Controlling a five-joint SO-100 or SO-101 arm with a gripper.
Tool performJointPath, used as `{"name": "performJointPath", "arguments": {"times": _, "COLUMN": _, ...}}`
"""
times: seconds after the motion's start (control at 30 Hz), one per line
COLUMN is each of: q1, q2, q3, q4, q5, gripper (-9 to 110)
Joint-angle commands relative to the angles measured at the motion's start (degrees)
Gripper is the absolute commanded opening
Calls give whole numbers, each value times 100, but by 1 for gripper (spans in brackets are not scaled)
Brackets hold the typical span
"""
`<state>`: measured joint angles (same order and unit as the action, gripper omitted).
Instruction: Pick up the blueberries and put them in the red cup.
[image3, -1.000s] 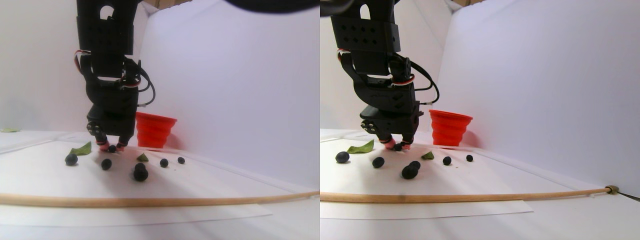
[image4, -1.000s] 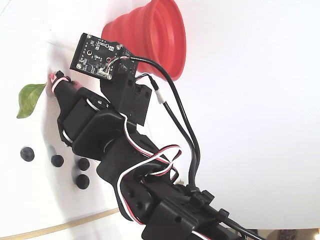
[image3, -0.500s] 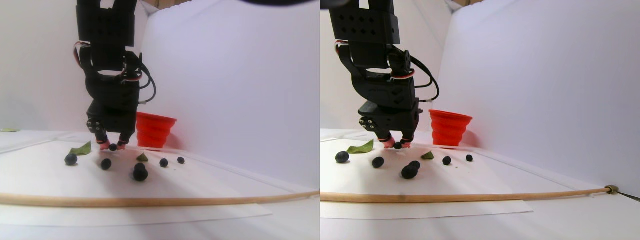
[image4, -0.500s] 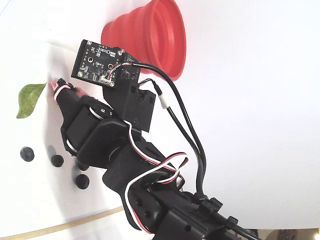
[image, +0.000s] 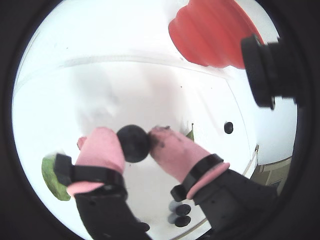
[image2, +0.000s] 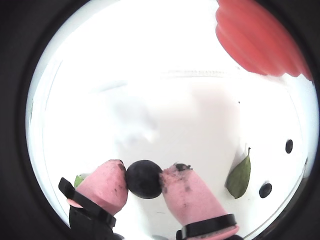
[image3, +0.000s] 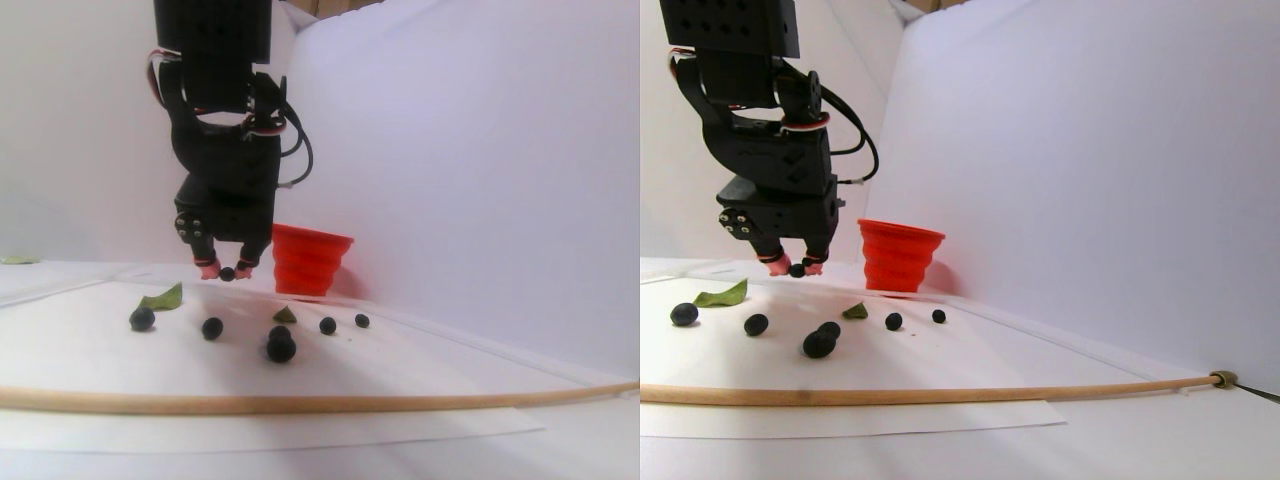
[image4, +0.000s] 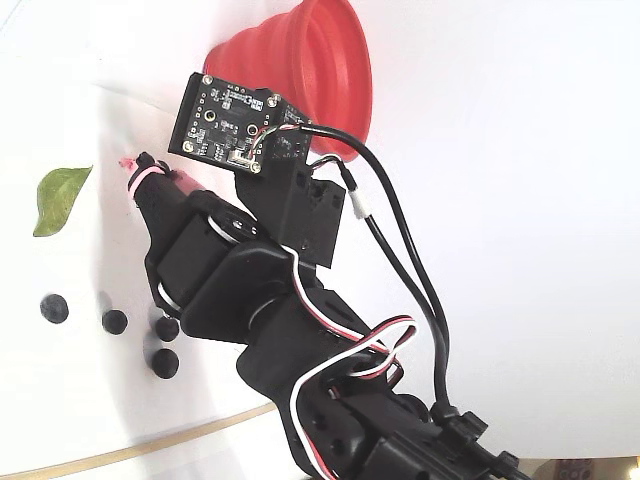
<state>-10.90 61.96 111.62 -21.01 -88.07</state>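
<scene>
Gripping one small round dark blueberry (image2: 144, 179) between pink-tipped black jaws, narrowed onto it, hanging above the white bench (image3: 420, 350). Standing at two o'clock in a wrist view: ribbed red silicone cup (image: 212, 32). Lying below: loose dark blueberries (image3: 281, 348).

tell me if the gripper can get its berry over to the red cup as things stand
Probably yes. The gripper holds a blueberry lifted off the table, and the red cup stands close by with nothing between them.
</scene>
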Motion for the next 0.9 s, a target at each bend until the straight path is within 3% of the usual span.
{"name": "performJointPath", "arguments": {"times": 0.0, "q1": 308, "q2": 958, "q3": -35, "q4": 9, "q5": -62, "gripper": 11}}
{"name": "performJointPath", "arguments": {"times": 0.87, "q1": 729, "q2": 1907, "q3": 149, "q4": 97, "q5": -378, "gripper": 11}}
